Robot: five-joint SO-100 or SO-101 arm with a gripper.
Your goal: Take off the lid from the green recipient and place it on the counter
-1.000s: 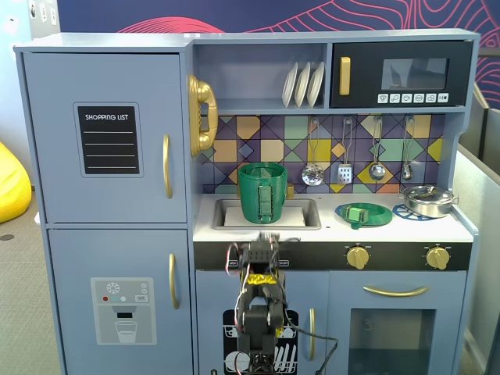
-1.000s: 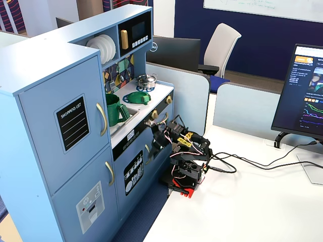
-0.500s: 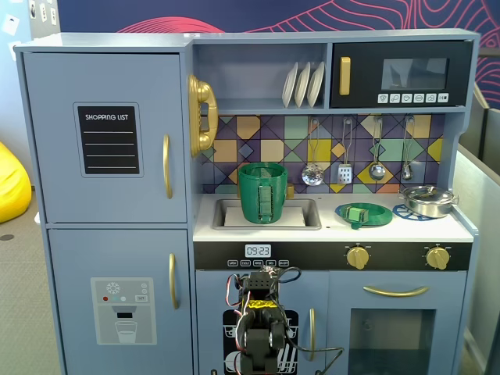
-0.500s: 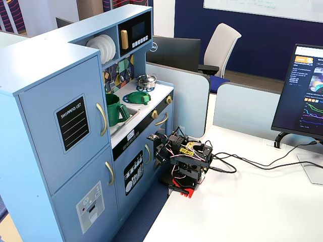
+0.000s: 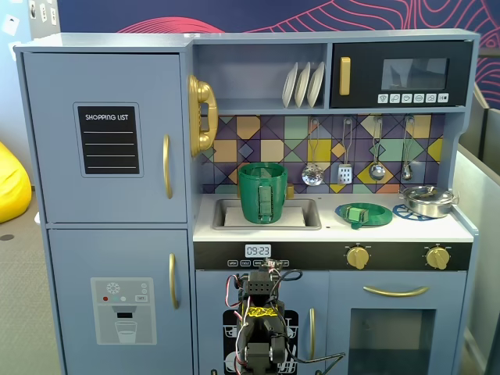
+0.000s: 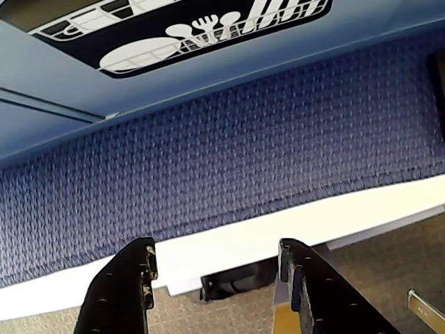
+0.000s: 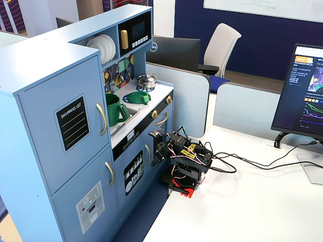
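The green recipient (image 5: 262, 193) stands uncovered in the grey sink of the counter (image 5: 336, 228); it also shows in the other fixed view (image 7: 116, 109). The lid (image 5: 364, 213), knob up, lies flat on the counter on a blue burner ring, to the right of the sink, and shows in the other fixed view too (image 7: 138, 97). My arm (image 5: 262, 328) is folded low in front of the kitchen's lower doors, far below both. In the wrist view my gripper (image 6: 217, 254) is open and empty, and points down at blue carpet and the white table edge.
A small steel pan (image 5: 428, 201) sits on the right burner, next to the lid. Utensils hang above the counter. The arm's base (image 7: 182, 185) stands on a white desk with cables; a monitor (image 7: 303, 96) is at the right.
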